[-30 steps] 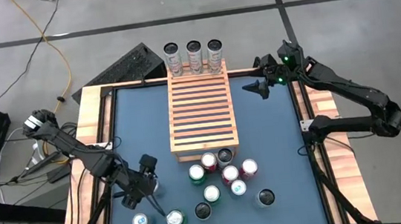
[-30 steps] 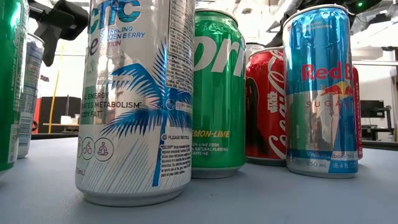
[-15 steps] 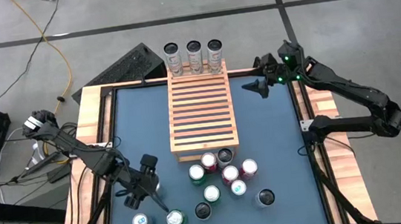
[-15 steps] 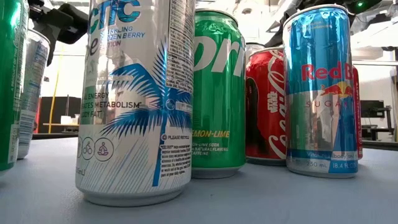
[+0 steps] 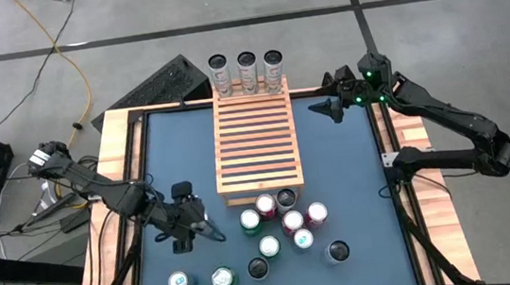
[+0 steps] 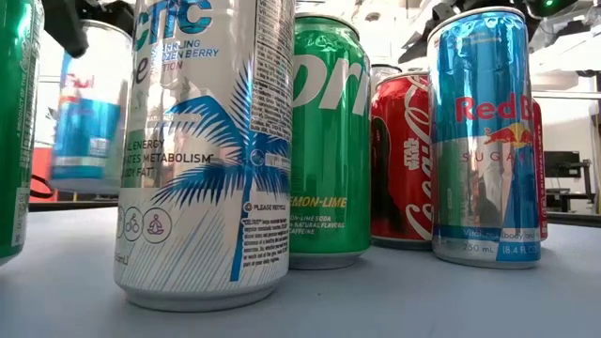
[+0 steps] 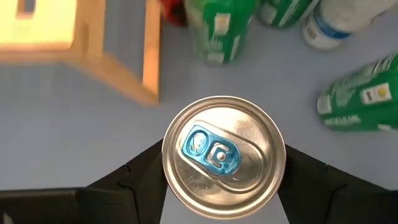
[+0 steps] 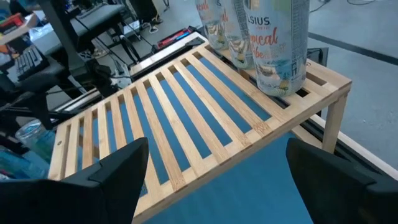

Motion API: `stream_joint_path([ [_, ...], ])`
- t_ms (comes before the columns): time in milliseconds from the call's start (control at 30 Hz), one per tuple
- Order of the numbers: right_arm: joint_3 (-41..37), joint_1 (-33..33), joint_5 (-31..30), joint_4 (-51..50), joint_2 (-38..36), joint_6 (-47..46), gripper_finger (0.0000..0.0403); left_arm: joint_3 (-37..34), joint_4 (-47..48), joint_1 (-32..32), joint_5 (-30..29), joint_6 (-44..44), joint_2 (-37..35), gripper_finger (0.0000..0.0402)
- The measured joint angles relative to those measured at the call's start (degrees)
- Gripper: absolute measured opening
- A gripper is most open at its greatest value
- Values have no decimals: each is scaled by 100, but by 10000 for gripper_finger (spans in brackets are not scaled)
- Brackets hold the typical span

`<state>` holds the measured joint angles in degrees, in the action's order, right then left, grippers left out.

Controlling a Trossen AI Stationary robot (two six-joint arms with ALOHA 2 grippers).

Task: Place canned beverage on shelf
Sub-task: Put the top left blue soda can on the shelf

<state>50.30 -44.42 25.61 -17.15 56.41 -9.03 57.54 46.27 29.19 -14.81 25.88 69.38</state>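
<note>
Near edge, low view: tall white can [image 6: 208, 141], top cut off, reads "SPARKLING ...ZEN BERRY", "ENERGY", "METABOLISM", w/ blue palm print. Green can [image 6: 14, 131] at the edge, mostly cropped. Behind: green "LEMON-LIME" can [image 6: 331, 141], red Coca-Cola can [image 6: 402, 160] w/ Star Wars mark, partly hidden by blue-silver Red Bull can [image 6: 486, 136], "SUGAR..." legible.

Left pincer [image 5: 190, 222] over near-left of table [image 5: 344, 171], closed on a slim silver-blue can [image 5: 187, 222], one finger [image 7: 134, 180] each side, can lifted off the surface. Label in low view blurred, looks like Red Bull, not sure. Wrist view: only its lid w/ blue tab visible [image 7: 224, 155], body hidden.

Can cluster [image 5: 283, 225] near middle of table, just in front of shelf [image 5: 256, 142]; two more cans [image 5: 201, 280] at near-left. Tops only from above, brands unreadable.

Shelf mid-table, slatted, light wood; three tall cans [image 5: 247, 72] in a row at its far end, one reads "...SIUS ...opical" [image 8: 277, 43], rest cropped.

Right pincer [image 5: 326, 97] hangs beside shelf's far-right corner, fingers wide apart, nothing held.

Table: blue-grey mat, wood frame. Beyond: grey floor, yellow cable [image 5: 65, 49], dark keyboard [image 5: 165, 84].
</note>
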Motion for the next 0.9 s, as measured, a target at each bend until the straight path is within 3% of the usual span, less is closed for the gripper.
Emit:
stream_joint_path([
  [200, 0, 59, 0, -6, -66, -3, 363, 800, 932, -40, 214, 531, 0, 228],
  [367, 0, 137, 0, -8, -71, -3, 363, 1710, 1557, -183, -541, 597, -2, 228],
  [500, 0, 212, -5, -8, -69, 3, 363, 2256, 1856, -715, -868, 729, -2, 228],
  [733, -1, 258, -6, -13, -68, 28, 363, 2922, 2093, -1936, -526, 392, 9, 228],
  [900, 0, 258, -13, -13, -68, 43, 363, 3326, 2287, -2268, -144, 104, 14, 228],
])
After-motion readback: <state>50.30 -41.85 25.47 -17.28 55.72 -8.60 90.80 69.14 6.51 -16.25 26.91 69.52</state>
